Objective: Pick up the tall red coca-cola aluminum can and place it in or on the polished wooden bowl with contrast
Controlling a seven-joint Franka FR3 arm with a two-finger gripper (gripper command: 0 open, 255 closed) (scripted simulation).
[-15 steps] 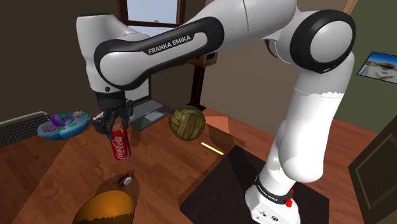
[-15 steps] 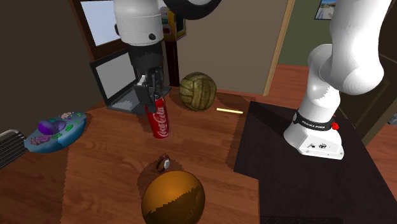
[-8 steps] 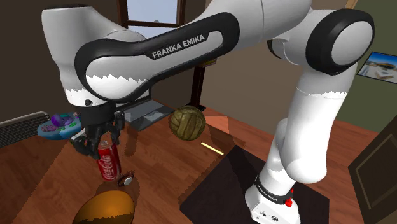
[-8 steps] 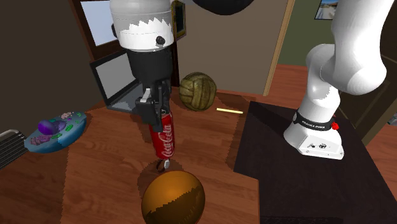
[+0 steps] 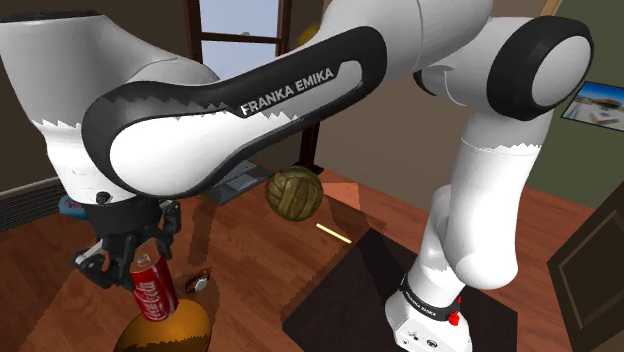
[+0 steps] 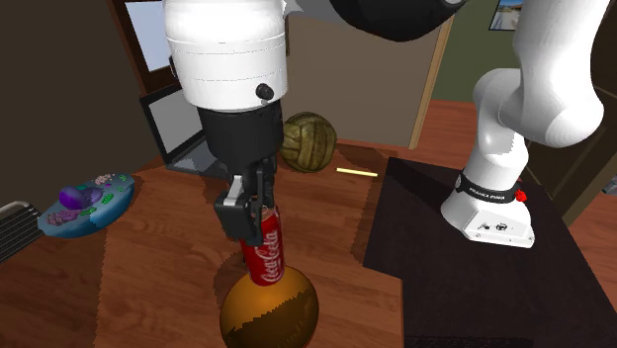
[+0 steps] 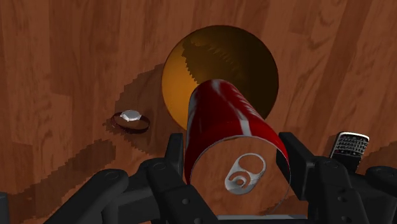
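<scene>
My gripper (image 6: 252,210) clamped on red cola can (image 6: 265,257), fingers pressing its sides near top (pull-tab end faces my wrist camera). Can hangs roughly upright beneath palm, lower end over wooden bowl (image 6: 269,310); contact with bowl unclear. Wristwatch (image 7: 132,119) just beside bowl.

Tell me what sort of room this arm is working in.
Probably a lived-in room of a house, maybe a study: a window, an open laptop and a framed picture on the wall.
</scene>
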